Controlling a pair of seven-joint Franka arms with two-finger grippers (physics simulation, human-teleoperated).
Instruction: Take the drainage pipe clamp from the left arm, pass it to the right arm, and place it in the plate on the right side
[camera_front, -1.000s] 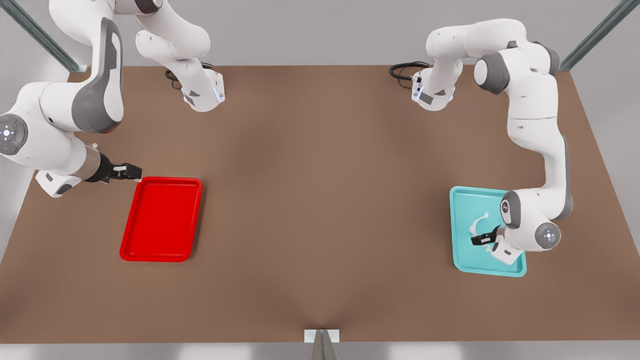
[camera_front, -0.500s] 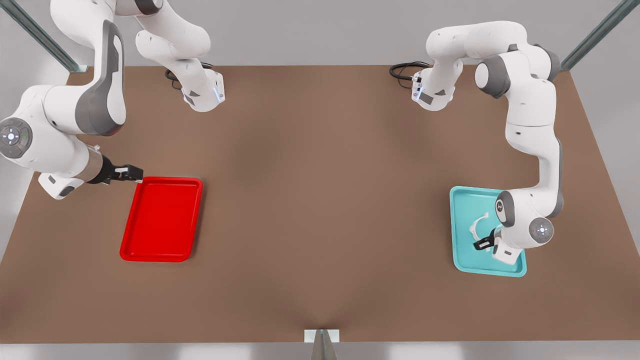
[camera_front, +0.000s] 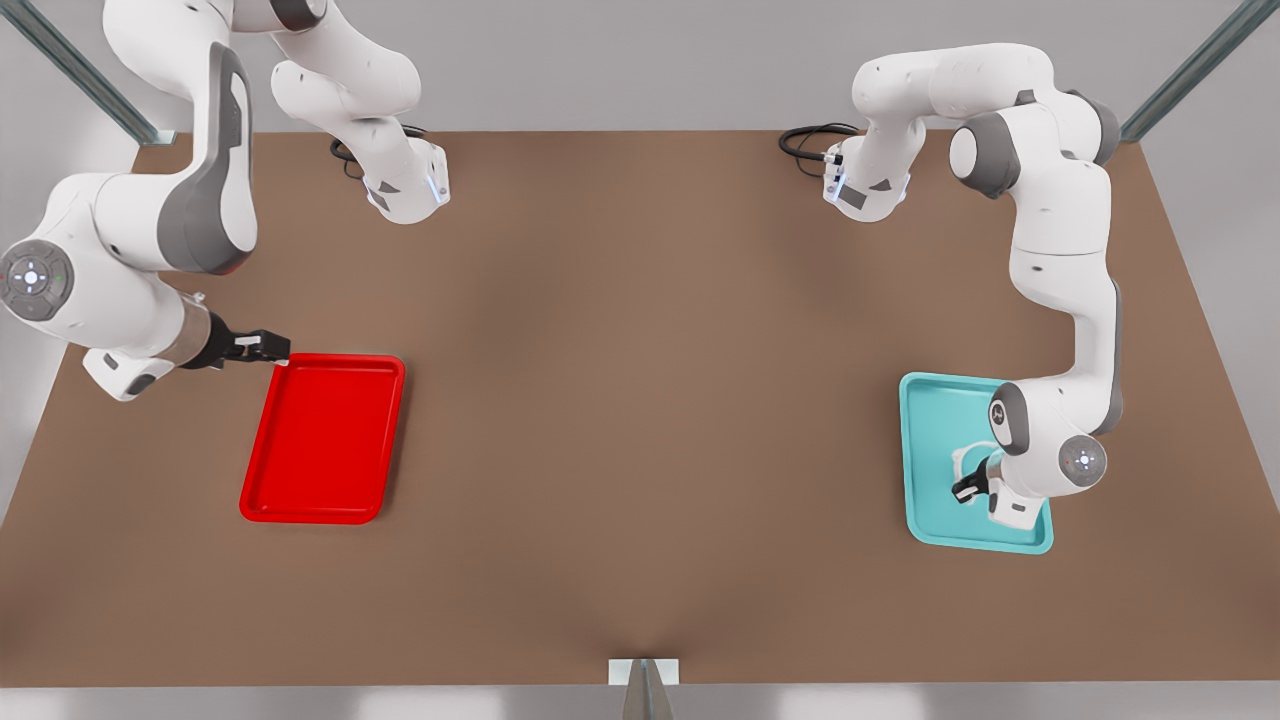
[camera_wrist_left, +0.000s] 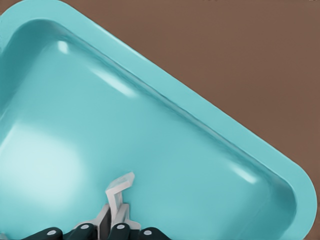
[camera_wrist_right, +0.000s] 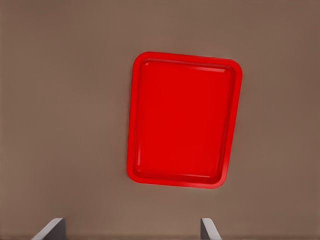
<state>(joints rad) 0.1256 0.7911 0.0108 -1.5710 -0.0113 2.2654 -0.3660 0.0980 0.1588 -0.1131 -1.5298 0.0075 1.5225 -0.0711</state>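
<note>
Front view: the left gripper (camera_front: 966, 488) is set low over the teal tray (camera_front: 925, 400) on the front view's right, with the drainage pipe clamp (camera_front: 968, 458) at its fingertips, while the right gripper (camera_front: 262, 346) waits just beside the plate (camera_front: 322, 438). Left wrist view: 1 thin tab of the clamp (camera_wrist_left: 119, 192) is pinched between the closed-in fingers (camera_wrist_left: 122, 214), so a slip or twist on lifting is judged likely. Right wrist view: the fingers (camera_wrist_right: 50, 230) are spread above the plate (camera_wrist_right: 183, 120).
</note>
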